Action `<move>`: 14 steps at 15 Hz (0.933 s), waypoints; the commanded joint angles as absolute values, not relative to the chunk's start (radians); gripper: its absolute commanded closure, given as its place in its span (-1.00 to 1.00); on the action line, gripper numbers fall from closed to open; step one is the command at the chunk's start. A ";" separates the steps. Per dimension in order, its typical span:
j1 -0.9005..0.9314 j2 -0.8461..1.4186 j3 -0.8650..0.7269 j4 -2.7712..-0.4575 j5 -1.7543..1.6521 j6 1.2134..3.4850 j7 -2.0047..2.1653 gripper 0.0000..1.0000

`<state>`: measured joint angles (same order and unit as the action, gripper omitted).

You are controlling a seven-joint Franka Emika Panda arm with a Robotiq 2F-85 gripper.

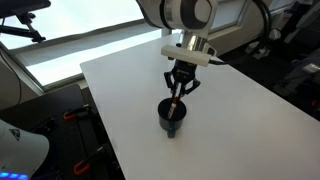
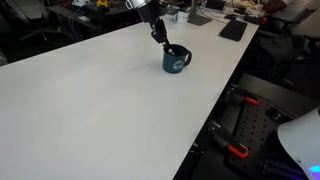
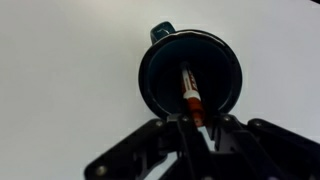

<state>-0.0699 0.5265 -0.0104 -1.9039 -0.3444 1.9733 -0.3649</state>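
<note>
A dark blue mug [image 1: 171, 117] stands on the white table [image 1: 130, 90]; it also shows in the exterior view [image 2: 177, 60] and in the wrist view [image 3: 190, 72]. My gripper [image 1: 179, 92] hangs directly above the mug, shut on a marker with a red and white barrel [image 3: 190, 98]. The marker's lower end reaches down into the mug's opening. In the exterior view the gripper [image 2: 160, 36] is just over the mug's rim, with the marker [image 2: 167, 47] slanting into it. The mug's handle [image 3: 162, 31] points away from the gripper in the wrist view.
The table's edges run close to the mug in an exterior view [image 2: 235, 70]. Clamps with red handles [image 2: 238, 152] sit below that edge. Desks with clutter [image 2: 215, 12] stand behind the table.
</note>
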 commanded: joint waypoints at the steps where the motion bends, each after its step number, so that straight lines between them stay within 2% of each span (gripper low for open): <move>1: -0.058 0.426 -0.017 -2.001 -0.357 2.036 -0.315 0.91; 14: -0.001 0.024 -0.008 -2.279 -0.512 2.158 -0.102 0.91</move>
<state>-0.0170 0.1112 -0.0102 -2.2028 -0.4657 2.1232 -0.1404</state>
